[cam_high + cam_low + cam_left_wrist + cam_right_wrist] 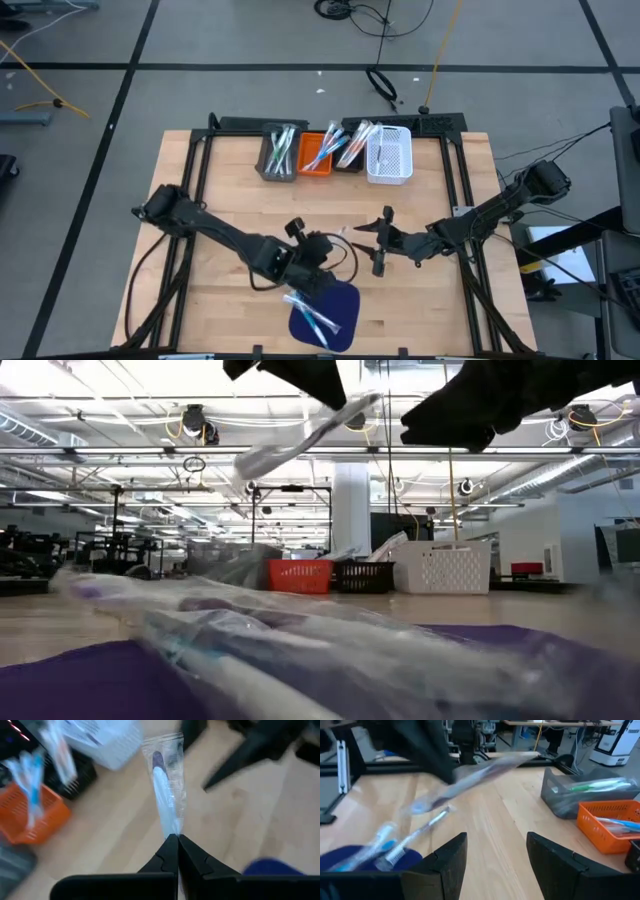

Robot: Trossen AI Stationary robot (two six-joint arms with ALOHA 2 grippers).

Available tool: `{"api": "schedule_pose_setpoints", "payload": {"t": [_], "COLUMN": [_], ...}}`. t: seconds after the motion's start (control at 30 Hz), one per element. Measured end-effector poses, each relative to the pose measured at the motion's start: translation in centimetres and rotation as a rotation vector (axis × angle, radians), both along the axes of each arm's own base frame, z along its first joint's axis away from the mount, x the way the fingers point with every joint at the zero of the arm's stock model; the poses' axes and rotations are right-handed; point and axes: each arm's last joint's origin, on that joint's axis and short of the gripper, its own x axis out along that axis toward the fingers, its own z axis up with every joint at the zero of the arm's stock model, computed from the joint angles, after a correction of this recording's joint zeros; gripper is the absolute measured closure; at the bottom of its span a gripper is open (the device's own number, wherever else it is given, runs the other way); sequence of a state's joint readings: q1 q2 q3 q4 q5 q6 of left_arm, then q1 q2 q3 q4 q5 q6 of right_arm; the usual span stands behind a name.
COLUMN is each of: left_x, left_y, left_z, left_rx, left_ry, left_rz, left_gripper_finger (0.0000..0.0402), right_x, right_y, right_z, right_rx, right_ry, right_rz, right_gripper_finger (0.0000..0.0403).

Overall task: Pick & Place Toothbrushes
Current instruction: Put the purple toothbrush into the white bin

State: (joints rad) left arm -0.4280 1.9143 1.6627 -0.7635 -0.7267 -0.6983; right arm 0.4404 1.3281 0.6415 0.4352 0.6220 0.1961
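Wood table (240, 215) lies bare beside wrapped toothbrush (167, 795).

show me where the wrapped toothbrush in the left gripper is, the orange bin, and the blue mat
wrapped toothbrush (167, 795): left wrist view, middle of its clear wrapper.
orange bin (316, 160): high view, its front edge.
blue mat (343, 299): high view, a bare part near its right corner.

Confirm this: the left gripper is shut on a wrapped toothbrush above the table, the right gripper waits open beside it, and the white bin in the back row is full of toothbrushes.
Wrong on the bin. The high view shows the white bin with just a toothbrush in it; more sit in the grey bin, orange bin and black bin. The rest holds: the left gripper is shut on the wrapped toothbrush, and the right gripper waits open.
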Motion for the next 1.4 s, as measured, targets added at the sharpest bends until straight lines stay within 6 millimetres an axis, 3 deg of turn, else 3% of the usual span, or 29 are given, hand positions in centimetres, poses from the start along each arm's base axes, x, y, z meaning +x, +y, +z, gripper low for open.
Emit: {"api": "schedule_pose_setpoints", "payload": {"t": [0.33,1.07,1.2,1.4], "left_x": [0.2,1.1,1.1,1.2], "left_y": [1.3,0.9,0.9,1.1], "left_z": [1.0,2.4,2.4,2.4], "left_rx": [0.077,0.156,0.155,0.153], "left_ry": [-0.02,-0.111,-0.112,-0.114], "left_rz": [0.01,-0.072,-0.072,-0.068], "left_gripper_finger": [0.0401,0.0401,0.0401,0.0401], "right_x": [0.4,1.3,1.4,1.4], "right_y": [0.5,-1.4,-1.8,-1.8], "right_z": [1.7,2.8,3.0,3.0], "right_rx": [0.053,0.124,0.127,0.085], "right_ry": [-0.153,-0.278,-0.295,-0.285], "right_rz": [0.128,0.076,0.063,0.091], "right_gripper_finger": [0.0206,0.0213,0.0252,0.0381]}}
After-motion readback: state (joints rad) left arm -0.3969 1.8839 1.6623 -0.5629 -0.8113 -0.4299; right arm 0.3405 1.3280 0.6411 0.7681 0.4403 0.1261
